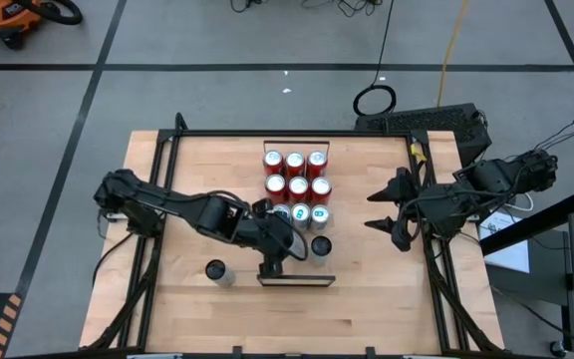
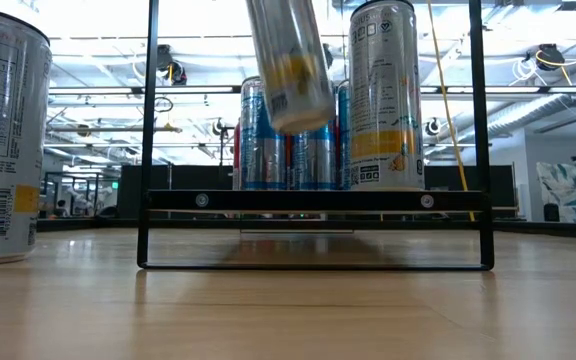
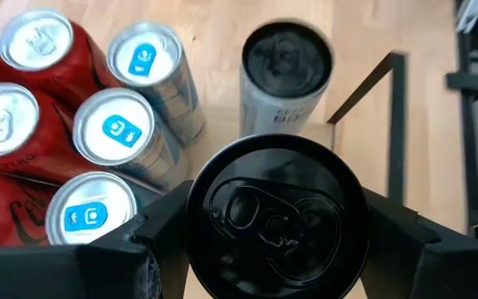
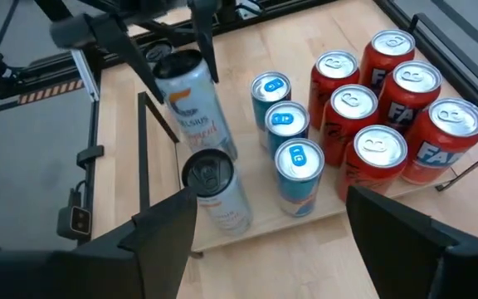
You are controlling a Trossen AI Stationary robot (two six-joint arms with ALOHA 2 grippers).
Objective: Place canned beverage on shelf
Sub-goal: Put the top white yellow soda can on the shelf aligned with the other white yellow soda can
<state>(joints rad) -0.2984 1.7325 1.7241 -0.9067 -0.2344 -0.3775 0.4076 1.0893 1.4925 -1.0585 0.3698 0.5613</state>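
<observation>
can (image 3: 276, 220): black-topped, clamped in the left gripper (image 3: 276, 241), tilted, lifted off the shelf (image 4: 256, 228)
shelf: another black-top can (image 4: 214, 195) standing just beside, then blue cans (image 4: 285, 154), red cans (image 4: 388, 108)
right gripper (image 1: 379, 209): fingers spread, holding nothing, at the table's right edge

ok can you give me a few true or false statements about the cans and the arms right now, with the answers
1. The left tool holds a black-topped can tilted above the shelf. True.
2. Six red cans stand on the shelf. True.
3. The right tool grips a blue-topped can. False: it is open and holds nothing, off to the right.
4. No can stands off the shelf. False: one lone can stands on the tabletop.
</observation>
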